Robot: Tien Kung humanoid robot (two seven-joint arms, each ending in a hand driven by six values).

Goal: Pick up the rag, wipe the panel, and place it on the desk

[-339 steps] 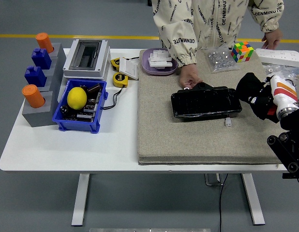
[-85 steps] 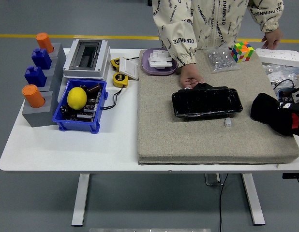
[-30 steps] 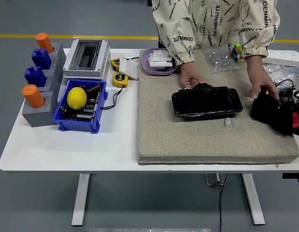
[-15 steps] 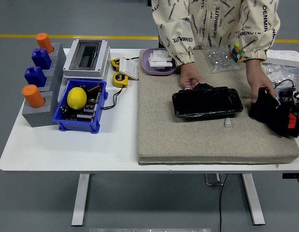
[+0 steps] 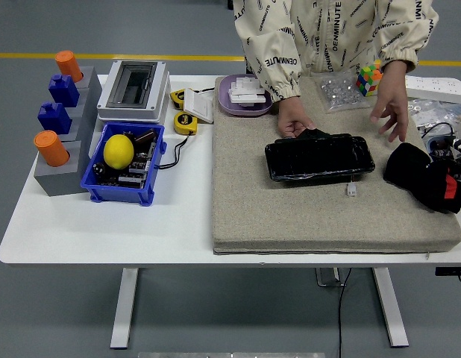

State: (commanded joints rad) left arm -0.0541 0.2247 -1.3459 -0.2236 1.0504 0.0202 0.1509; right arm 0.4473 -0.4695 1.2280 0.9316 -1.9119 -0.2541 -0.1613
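Robot fingers cannot be made out clearly, so their state cannot be told. One hand of a person (image 5: 293, 119) rests at the far edge of a glossy black panel (image 5: 318, 157), touching it. The person's other hand (image 5: 389, 104) hangs open above the mat (image 5: 290, 216), apart from the crumpled black rag (image 5: 421, 177), which lies near the mat's right edge, right of the panel
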